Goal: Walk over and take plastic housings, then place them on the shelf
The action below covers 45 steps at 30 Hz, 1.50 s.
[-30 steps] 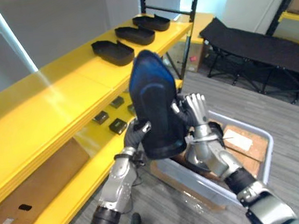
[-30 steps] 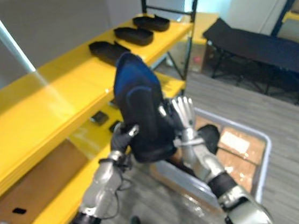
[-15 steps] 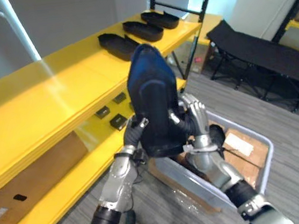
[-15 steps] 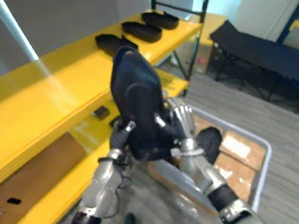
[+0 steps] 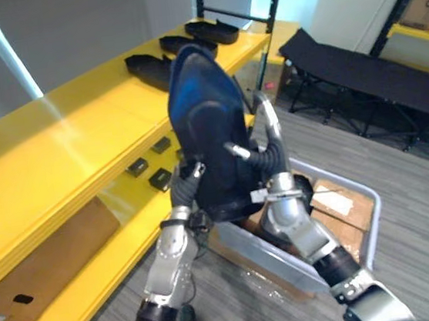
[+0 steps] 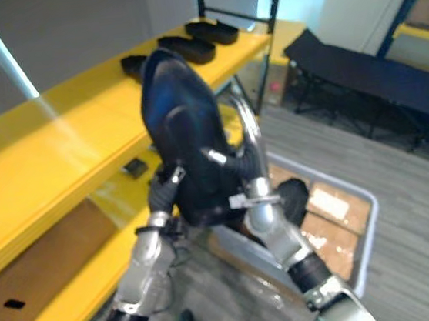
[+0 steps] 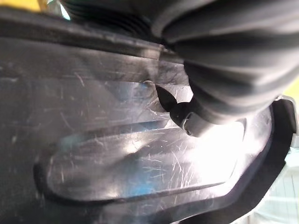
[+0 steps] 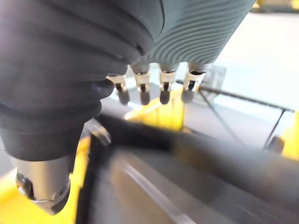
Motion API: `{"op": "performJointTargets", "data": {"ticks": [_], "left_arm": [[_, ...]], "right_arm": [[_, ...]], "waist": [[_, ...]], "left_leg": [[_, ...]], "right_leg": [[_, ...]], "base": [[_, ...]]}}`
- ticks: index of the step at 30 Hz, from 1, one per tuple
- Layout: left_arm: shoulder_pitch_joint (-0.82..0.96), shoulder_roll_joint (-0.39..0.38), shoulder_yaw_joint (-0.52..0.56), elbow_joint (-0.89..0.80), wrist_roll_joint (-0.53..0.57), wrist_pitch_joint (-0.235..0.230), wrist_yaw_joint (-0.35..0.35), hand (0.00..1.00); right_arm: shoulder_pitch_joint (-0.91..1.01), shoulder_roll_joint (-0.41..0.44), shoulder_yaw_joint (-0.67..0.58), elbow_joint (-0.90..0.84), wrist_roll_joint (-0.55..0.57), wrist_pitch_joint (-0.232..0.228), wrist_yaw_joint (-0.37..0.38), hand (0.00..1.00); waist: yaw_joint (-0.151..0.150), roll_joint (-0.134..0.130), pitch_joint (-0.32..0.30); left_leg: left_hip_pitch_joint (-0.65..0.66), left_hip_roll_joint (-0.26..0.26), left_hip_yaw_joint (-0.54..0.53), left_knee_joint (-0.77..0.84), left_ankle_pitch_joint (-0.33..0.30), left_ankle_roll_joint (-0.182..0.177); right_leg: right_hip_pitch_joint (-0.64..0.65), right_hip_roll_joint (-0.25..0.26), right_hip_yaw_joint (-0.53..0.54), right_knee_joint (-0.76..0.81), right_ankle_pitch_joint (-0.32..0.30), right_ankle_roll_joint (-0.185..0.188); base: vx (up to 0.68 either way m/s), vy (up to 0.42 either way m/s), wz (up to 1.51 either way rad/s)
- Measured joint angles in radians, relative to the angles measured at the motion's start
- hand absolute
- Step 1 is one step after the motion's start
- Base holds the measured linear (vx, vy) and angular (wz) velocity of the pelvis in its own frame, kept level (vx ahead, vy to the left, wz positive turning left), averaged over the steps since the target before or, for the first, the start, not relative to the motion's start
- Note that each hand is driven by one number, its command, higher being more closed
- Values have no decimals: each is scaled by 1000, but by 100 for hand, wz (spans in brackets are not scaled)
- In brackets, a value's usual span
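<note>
Fingers (image 5: 270, 127) of right hand (image 5: 270, 168) straight, side by side, pointing up along right edge of dark plastic housing (image 5: 199, 92); thumb laid across its face. Left hand (image 5: 183, 187) against housing's lower left edge, grip cannot be told. Housing upright in air between both hands, above grey bin (image 5: 365, 225) holding cardboard (image 5: 335, 197), beside yellow shelf (image 5: 58, 147). Three black housings (image 5: 178, 44) in row at far end of shelf's top level.

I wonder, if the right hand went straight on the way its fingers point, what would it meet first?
Likely the top board of the yellow shelf, at its far end. The right hand points its straight fingers up beside the plastic housing towards it, though depth is unclear.
</note>
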Motion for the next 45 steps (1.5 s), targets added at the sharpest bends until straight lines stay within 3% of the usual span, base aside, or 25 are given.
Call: {"op": "performJointTargets", "data": {"ticks": [3,9,14,17,21,26,38,45], "left_arm": [[31,-10,78,-36,58,1,34,100],[65,-8,202,-102,88,0,77,100],[65,-8,262,-119,111,-19,107,100],[64,-8,268,-136,112,-51,114,100],[64,-9,269,-154,105,-126,105,100],[76,-11,263,-216,81,-160,84,100],[200,-20,281,-254,63,-167,112,100],[217,-23,339,-255,27,-199,148,100]], "right_arm": [[0,3,-49,-53,167,-18,113,0],[41,5,-138,-106,352,-8,253,0],[163,3,-239,-178,390,23,296,0],[300,4,-311,-186,435,43,304,0],[432,23,-402,-186,488,63,307,0],[537,58,-507,-184,501,98,304,0],[576,73,-534,-181,458,101,343,0],[513,68,-534,-178,447,97,343,0]], "waist": [[-7,16,-10],[-19,38,-23],[-51,38,-24],[-69,43,-32],[-109,58,-41],[-139,71,-49],[-127,65,-38],[-104,32,64]], "left_leg": [[2,-1,4,0,-1,1],[3,2,47,0,-3,4],[18,3,89,0,-8,6],[18,6,114,0,-15,8],[19,12,163,0,-24,4],[27,16,199,0,-25,4],[-1,10,186,0,-36,1],[-3,13,133,6,-24,1]], "right_leg": [[-1,-2,2,-5,0,0],[-16,-3,37,-20,22,1],[-22,-5,76,-35,40,5],[-40,-5,106,-35,43,2],[-71,-4,152,-38,56,-1],[-94,-2,200,-36,63,0],[-120,-7,201,-23,57,12],[-121,-10,156,60,12,9]], "base": [[-13,-2,-1],[1,-3,-16],[1,1,-25],[-16,-2,-28],[-10,2,-32],[1,-4,-27],[-10,4,3],[-1,-19,22]]}}
